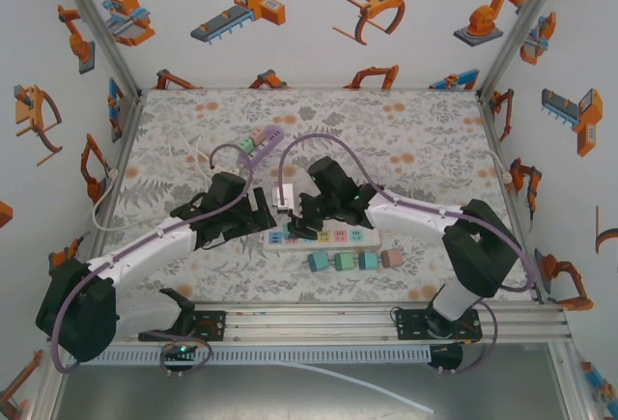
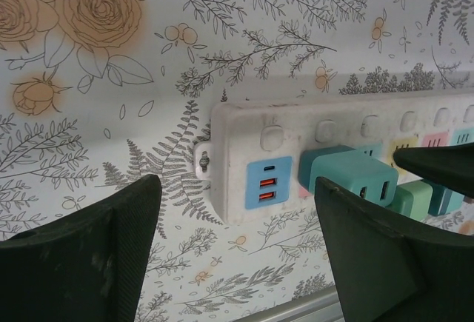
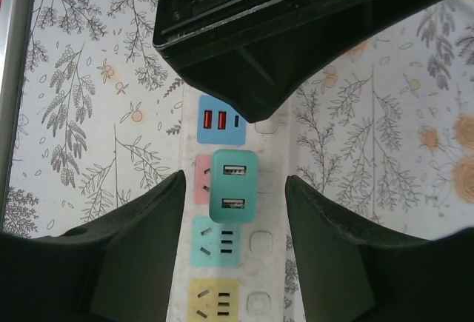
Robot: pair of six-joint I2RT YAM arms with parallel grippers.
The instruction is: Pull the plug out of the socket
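Teal plug [image 3: 234,186] approached by right hand [image 3: 233,183], untouched.

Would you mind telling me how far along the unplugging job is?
Done: right gripper nears the teal plug, jaws open, not touching. In hand: left gripper open at the end of the power strip. Remaining: grip the plug, still seated, and pull it out.
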